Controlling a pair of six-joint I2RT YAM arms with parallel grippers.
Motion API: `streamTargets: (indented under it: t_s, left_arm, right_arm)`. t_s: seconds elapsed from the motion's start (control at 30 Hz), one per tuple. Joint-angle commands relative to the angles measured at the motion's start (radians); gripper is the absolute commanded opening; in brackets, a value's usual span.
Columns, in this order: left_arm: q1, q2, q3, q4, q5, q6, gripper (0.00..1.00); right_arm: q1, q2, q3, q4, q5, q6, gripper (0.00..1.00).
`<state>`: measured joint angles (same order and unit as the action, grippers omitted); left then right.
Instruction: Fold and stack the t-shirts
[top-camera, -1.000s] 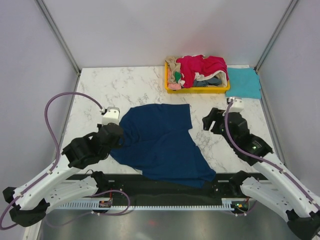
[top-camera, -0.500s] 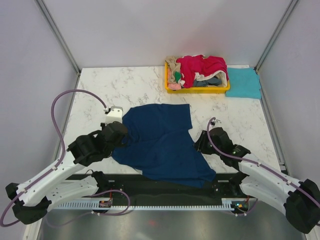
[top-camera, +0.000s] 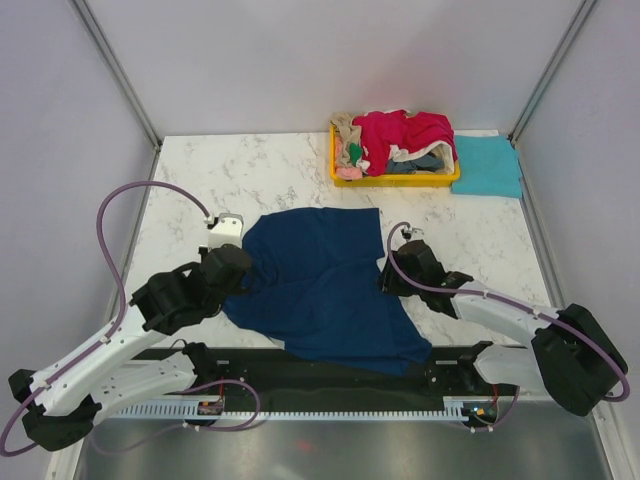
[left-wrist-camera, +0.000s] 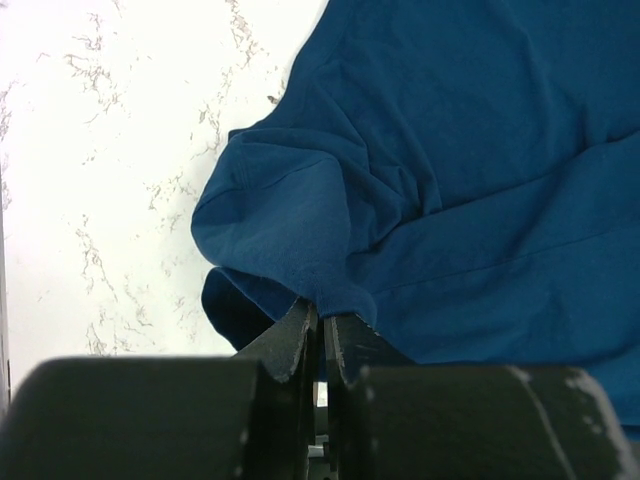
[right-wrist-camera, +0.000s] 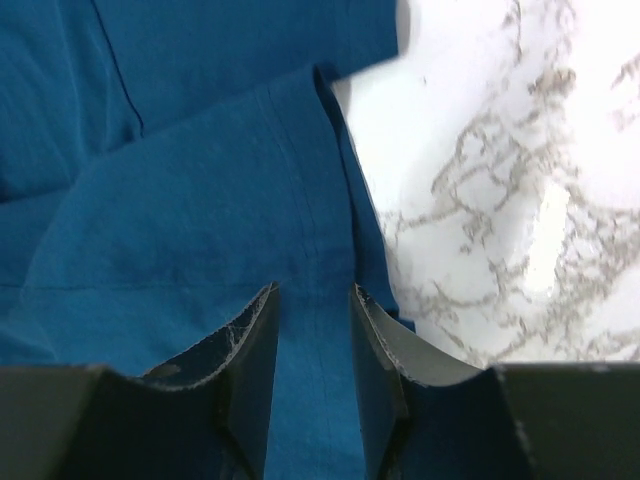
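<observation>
A navy t-shirt (top-camera: 320, 285) lies spread, a little rumpled, in the middle of the marble table. My left gripper (top-camera: 243, 272) is at its left side, shut on a bunched fold of the navy cloth (left-wrist-camera: 300, 240), which rises from the closed jaws (left-wrist-camera: 320, 315). My right gripper (top-camera: 388, 280) is low over the shirt's right edge. Its fingers (right-wrist-camera: 312, 295) stand apart, with flat navy cloth (right-wrist-camera: 200, 200) showing between them and nothing pinched. More t-shirts, a crimson-pink one (top-camera: 405, 130) and a beige one (top-camera: 347, 130), are heaped in the tray. A folded teal t-shirt (top-camera: 487, 165) lies beside it.
The shallow yellow tray (top-camera: 395, 181) stands at the back right of the table. Grey enclosure walls close in the back and both sides. Bare marble (top-camera: 230, 175) shows at the back left. The left arm's purple cable (top-camera: 130, 200) loops over the left side.
My right arm swung down and left from beside the shirt to its right edge, and its jaws narrowed. My left gripper stayed shut on the cloth and barely shifted.
</observation>
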<state>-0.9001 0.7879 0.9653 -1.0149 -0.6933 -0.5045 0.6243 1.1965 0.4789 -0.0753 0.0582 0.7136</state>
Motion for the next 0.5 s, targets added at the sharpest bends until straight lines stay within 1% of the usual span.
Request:
streamTargets:
  t_s: [0.0, 0.47]
  left_arm:
    - [0.001, -0.007, -0.002, 0.044, 0.009, -0.022, 0.08]
    - [0.000, -0.006, -0.004, 0.047, 0.018, -0.022, 0.07]
  right_arm:
    - [0.002, 0.046, 0.052, 0.055, 0.032, -0.032, 0.42]
    - [0.002, 0.156, 0.079, 0.097, 0.083, -0.083, 0.43]
